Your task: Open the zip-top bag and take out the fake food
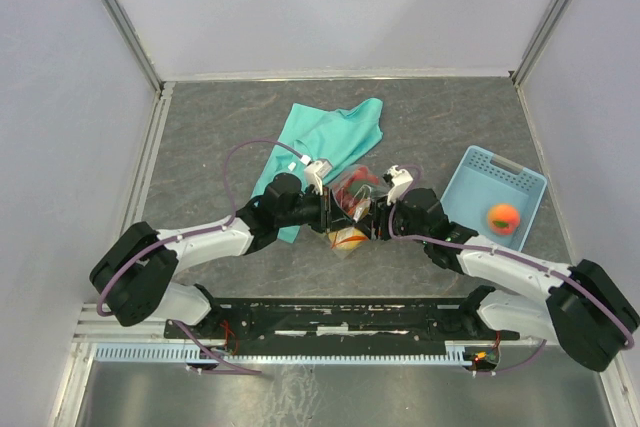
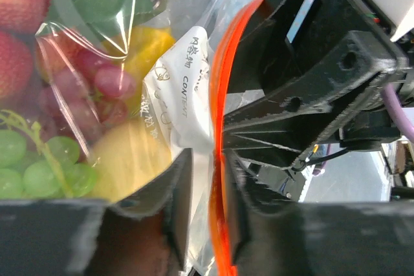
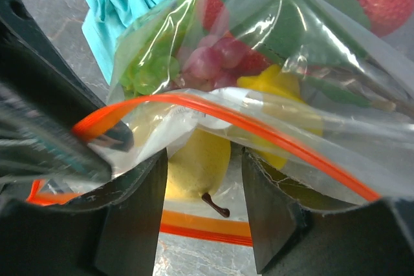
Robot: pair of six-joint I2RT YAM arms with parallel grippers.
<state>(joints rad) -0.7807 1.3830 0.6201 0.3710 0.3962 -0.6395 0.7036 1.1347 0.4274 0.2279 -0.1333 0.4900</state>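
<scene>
The clear zip-top bag point(image 1: 352, 209) with an orange-red strip point(image 3: 259, 124) hangs between both grippers at table centre. My left gripper point(image 1: 330, 212) is slightly open around one lip of the bag; in the left wrist view point(image 2: 207, 179) the strip point(image 2: 220, 159) runs between its jaws. My right gripper point(image 1: 378, 219) is open, and its fingers sit in the bag's open mouth point(image 3: 204, 172), either side of a yellow pear point(image 3: 197, 159). The other strip lies below. Green grapes point(image 2: 39, 166), red grapes point(image 3: 213, 56), red berries point(image 2: 19, 4) and a yellow star-shaped fruit are inside the bag.
A teal cloth point(image 1: 325, 132) lies behind the bag. A light blue basket point(image 1: 500, 162) stands at the right, with an orange fruit point(image 1: 503, 217) in it. White walls enclose the grey table on three sides.
</scene>
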